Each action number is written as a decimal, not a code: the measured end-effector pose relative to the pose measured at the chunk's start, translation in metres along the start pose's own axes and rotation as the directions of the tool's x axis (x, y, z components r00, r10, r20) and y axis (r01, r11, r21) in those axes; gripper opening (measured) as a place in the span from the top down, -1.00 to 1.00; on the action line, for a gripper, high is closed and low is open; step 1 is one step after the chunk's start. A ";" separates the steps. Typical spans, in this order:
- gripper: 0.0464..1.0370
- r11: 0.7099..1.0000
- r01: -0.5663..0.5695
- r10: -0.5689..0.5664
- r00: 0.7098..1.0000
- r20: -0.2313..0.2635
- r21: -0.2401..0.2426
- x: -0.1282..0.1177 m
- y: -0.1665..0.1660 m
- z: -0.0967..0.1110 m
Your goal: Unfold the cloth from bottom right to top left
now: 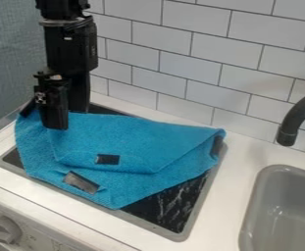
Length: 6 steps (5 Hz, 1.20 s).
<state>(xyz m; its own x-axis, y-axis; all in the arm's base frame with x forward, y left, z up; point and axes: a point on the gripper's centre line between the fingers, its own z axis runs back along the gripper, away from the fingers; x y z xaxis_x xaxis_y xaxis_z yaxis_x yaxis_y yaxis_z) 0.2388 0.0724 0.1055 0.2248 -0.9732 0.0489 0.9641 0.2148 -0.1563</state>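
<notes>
The black gripper (55,115) hangs at the upper left, low over the upper-left part of the blue cloth (135,139), overlapping its top edge in view. Whether it touches or holds the cloth I cannot tell. The cloth lies partly folded, with one layer lying over another and a rounded fold toward the front. Dark patches show on it: one near the middle, one near the front left, one at the right corner. Beneath it is a dark marbled stove top (171,201), bare at the front right.
A white counter (223,196) surrounds the stove top. On the right are a grey sink (282,211) and a dark curved faucet (295,120). A white tiled wall (200,63) stands behind, and a knob (5,229) is on the front at lower left.
</notes>
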 end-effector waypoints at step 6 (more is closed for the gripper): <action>-0.92 0.995 0.028 -0.035 0.997 0.072 0.099 0.037 0.011 -0.058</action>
<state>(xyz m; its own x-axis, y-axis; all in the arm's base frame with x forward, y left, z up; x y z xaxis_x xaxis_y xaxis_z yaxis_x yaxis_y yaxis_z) 0.2495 0.0343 0.0481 0.2006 -0.9716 0.1251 0.9792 0.1949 -0.0568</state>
